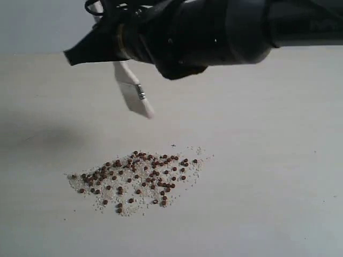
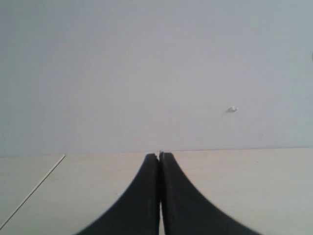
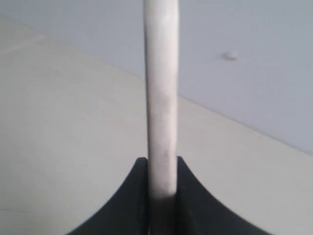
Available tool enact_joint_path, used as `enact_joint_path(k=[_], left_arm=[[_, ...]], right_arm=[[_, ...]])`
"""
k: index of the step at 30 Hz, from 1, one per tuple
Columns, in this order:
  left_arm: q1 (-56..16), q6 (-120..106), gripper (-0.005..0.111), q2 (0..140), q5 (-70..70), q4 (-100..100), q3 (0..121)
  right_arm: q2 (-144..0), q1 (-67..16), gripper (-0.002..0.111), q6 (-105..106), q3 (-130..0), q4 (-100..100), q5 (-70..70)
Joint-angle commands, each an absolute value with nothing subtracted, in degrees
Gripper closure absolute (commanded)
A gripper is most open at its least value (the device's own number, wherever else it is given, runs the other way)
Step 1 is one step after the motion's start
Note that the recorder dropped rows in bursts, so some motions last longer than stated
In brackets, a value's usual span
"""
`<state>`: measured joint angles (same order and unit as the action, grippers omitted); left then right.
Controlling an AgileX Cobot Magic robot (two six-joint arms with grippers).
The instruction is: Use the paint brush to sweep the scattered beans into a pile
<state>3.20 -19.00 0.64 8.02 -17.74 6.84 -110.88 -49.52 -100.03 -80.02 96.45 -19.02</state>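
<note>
The right gripper (image 1: 110,53) has its fingers clamped on the handle of the paint brush (image 1: 133,91), and the right wrist view shows the pale handle (image 3: 161,98) pinched between the two dark jaws and running straight out ahead of them. From the fingers the brush slants downward, its long axis ending in whitish bristles (image 1: 146,110) that hang in the air, clear of the table (image 1: 278,160). The beans (image 1: 136,179) lie below and beyond the bristle tip, well apart from it, as a loose patch of reddish-brown dots and whitish grains, wider across than deep (the patch looks much broader than the brush head). So the coming move likely turns on lowering the bristles to the surface just outside one edge of the patch, then drawing inward. The left gripper (image 2: 160,161) has its jaws pressed together with nothing between them, and no beans show ahead of its fingers, so the right arm is the nearer one.
</note>
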Motion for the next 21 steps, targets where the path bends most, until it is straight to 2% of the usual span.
enact_joint_path(k=[1,2,5,10,15,17,21], left_arm=[[2.9,-19.1,0.107,0.3,8.0,-18.2,6.7],[2.9,-19.1,0.107,0.3,8.0,-18.2,6.7],[2.9,-19.1,0.107,0.3,8.0,-18.2,6.7],[2.9,-19.1,0.107,0.3,8.0,-18.2,6.7],[2.9,-19.1,0.107,0.3,8.0,-18.2,6.7],[2.9,-19.1,0.107,0.3,8.0,-18.2,6.7],[2.9,-19.1,0.107,0.3,8.0,-18.2,6.7]], right_arm=[[-106.5,-53.9,0.108,-92.2,-75.3,85.8,-43.2],[-105.8,-54.4,0.108,-94.6,-74.0,85.2,-43.6],[-104.0,-56.7,0.108,-121.7,-67.1,93.1,-38.0],[-104.7,-64.2,0.108,-121.7,-69.4,92.7,-45.5],[-104.7,-63.6,0.108,-121.7,-77.3,97.3,-45.7],[-104.7,-60.4,0.108,-112.3,-80.5,99.2,-40.4],[-104.7,-54.7,0.108,-69.2,-86.2,67.0,-39.1]])
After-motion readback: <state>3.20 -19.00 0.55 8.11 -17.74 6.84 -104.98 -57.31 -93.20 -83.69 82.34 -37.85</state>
